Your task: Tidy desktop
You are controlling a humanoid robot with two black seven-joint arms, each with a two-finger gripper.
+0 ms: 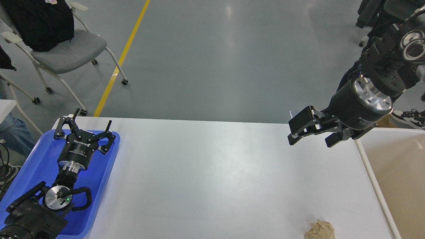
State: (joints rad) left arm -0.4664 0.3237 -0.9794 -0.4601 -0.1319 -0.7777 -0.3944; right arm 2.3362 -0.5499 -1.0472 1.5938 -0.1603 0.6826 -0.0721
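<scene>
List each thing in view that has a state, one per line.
left hand: open, empty, over the blue tray
right hand: open, empty, above the desktop's far right edge
brown paper wad: crumpled, lying on the desktop near its front right
bin: open-topped, beside the desktop
chair: black garment draped on it

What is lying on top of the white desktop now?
On the desktop only a crumpled brown paper ball shows, at the near edge on the right. The blue tray rests at the left end; the left arm hides part of its inside.
</scene>
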